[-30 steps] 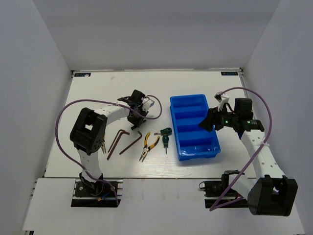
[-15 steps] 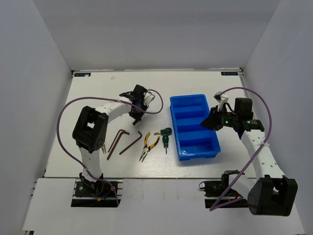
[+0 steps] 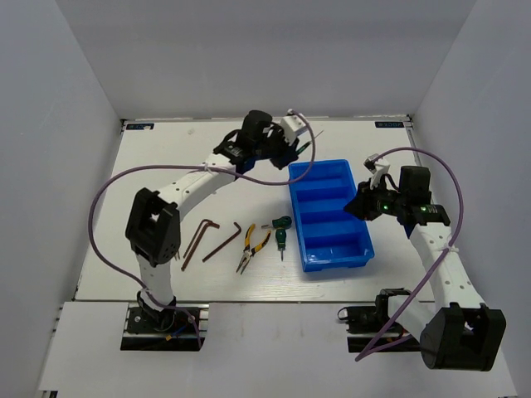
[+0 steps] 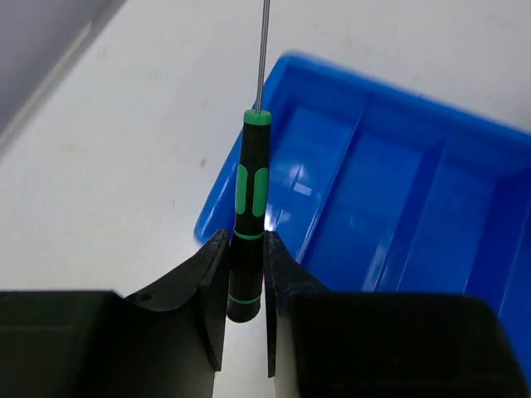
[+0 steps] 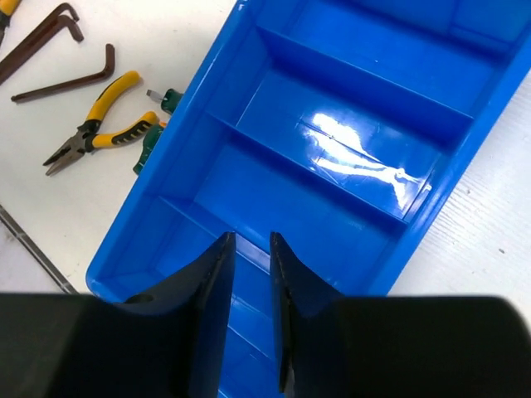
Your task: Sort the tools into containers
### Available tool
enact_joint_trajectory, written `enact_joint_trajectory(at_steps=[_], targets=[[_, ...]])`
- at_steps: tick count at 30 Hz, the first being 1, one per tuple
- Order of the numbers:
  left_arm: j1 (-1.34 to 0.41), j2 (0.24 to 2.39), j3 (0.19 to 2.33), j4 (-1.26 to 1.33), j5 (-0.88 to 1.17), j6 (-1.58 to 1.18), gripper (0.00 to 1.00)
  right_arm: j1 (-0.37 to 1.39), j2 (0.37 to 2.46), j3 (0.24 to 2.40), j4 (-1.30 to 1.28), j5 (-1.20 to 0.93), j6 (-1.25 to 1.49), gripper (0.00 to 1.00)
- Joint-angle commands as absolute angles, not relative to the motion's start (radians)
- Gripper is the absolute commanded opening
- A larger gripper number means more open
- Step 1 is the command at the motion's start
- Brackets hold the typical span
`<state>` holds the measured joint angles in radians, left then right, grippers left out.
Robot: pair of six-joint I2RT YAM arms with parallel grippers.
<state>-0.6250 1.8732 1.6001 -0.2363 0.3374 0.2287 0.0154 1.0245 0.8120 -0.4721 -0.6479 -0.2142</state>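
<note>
My left gripper (image 4: pixel 246 240) is shut on the thin screwdriver (image 4: pixel 250 182), gripping its black-and-green handle with the shaft pointing away. In the top view, the left gripper (image 3: pixel 292 149) hangs over the far left corner of the blue tray (image 3: pixel 332 222). My right gripper (image 5: pixel 251 240) hovers over the tray (image 5: pixel 332 108), its jaws a narrow gap apart with nothing between them. It is by the tray's right wall (image 3: pixel 357 205). All four compartments look bare. On the table left of the tray lie three brown hex keys (image 3: pixel 197 240) (image 3: pixel 222 242), yellow-handled pliers (image 3: pixel 253 246) and two stubby green-black tools (image 3: pixel 281 228).
White walls enclose the table on three sides. The tray's far left corner (image 4: pixel 286 62) lies just beneath the left gripper's fingers. The hex keys (image 5: pixel 70 79), pliers (image 5: pixel 104 124) and stubby tools (image 5: pixel 158 124) lie close together beside the tray's left wall.
My left arm has lifted from the table near the hex keys and swung far and right to the tray's corner, carrying the screwdriver. My right gripper's jaws have narrowed.
</note>
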Motion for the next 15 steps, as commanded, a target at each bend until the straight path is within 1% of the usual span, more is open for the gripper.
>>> enact_joint_trajectory(at_steps=[1, 4, 6, 10, 15], targets=[[-0.664, 1.967, 1.748, -0.173, 0.460, 0.288, 0.00, 0.020, 1.009, 0.827, -0.456, -0.621, -0.244, 0.32], [-0.687, 2.042, 1.842, -0.172, 0.448, 0.288, 0.00, 0.018, 1.012, 0.830, -0.459, -0.617, -0.247, 0.32], [-0.713, 2.094, 1.870, -0.155, 0.388, 0.288, 0.00, 0.017, 1.011, 0.828, -0.459, -0.611, -0.247, 0.33], [-0.723, 2.164, 1.901, -0.146, 0.327, 0.279, 0.00, 0.015, 1.002, 0.833, -0.462, -0.595, -0.249, 0.33], [-0.741, 2.198, 1.910, -0.137, 0.282, 0.279, 0.00, 0.015, 1.002, 0.834, -0.462, -0.588, -0.250, 0.33]])
